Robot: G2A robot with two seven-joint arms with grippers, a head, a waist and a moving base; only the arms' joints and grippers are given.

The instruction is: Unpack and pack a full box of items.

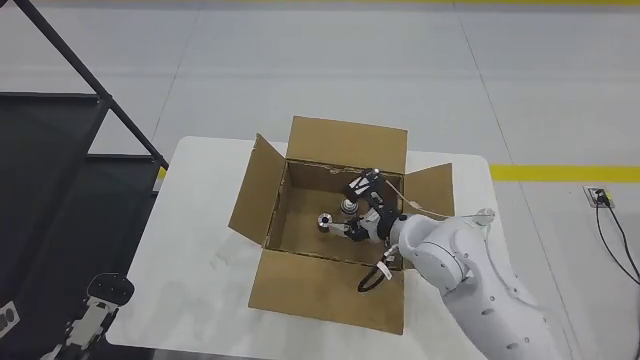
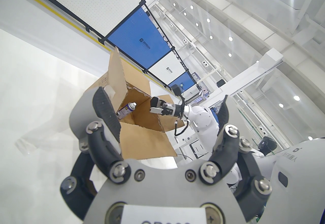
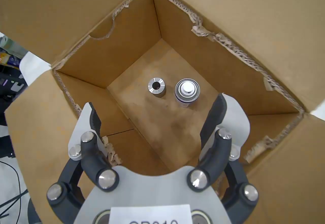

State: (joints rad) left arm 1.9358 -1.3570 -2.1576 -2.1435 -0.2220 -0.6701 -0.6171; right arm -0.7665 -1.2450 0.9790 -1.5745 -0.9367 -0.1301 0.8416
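Two hands: left hand (image 2: 162,100) released; right hand (image 3: 155,102) released, over box (image 1: 345,140).
Desk (image 1: 200,260): white, carrying box.
Floor (image 1: 300,50): pale grey, yellow line (image 1: 560,172).

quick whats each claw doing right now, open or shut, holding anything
Left claw: open, holding nothing.
Right claw: open, holding nothing, over the open box.

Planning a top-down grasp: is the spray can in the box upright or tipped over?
Upright. The right wrist view looks down on the spray can, showing its round top and nozzle, base on the box floor.
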